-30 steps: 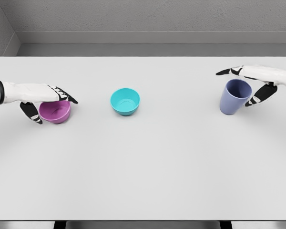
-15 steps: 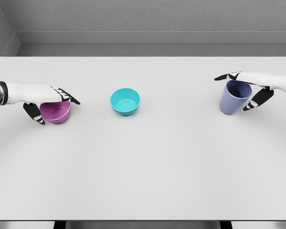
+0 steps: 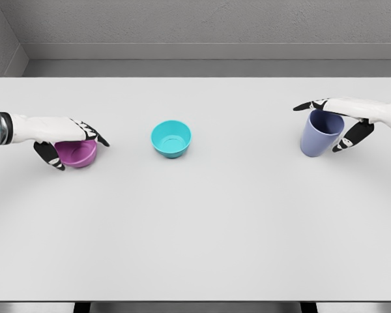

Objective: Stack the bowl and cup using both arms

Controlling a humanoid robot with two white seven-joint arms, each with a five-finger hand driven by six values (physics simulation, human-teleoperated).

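White worktop (image 3: 195, 228), head view. Purple bowl (image 3: 78, 154) at far L, upright, on surface. L hand (image 3: 64, 138) open over its rim, fingers (image 3: 94, 134) across the top, thumb low on near side: not yet gripping the bowl. Teal bowl (image 3: 171, 138) centre, upright, well apart from both hands. Blue cup (image 3: 321, 133) at R, upright. R hand (image 3: 342, 117) cupped round it: fingers over far rim, thumb beside R wall; firm contact can't tell.
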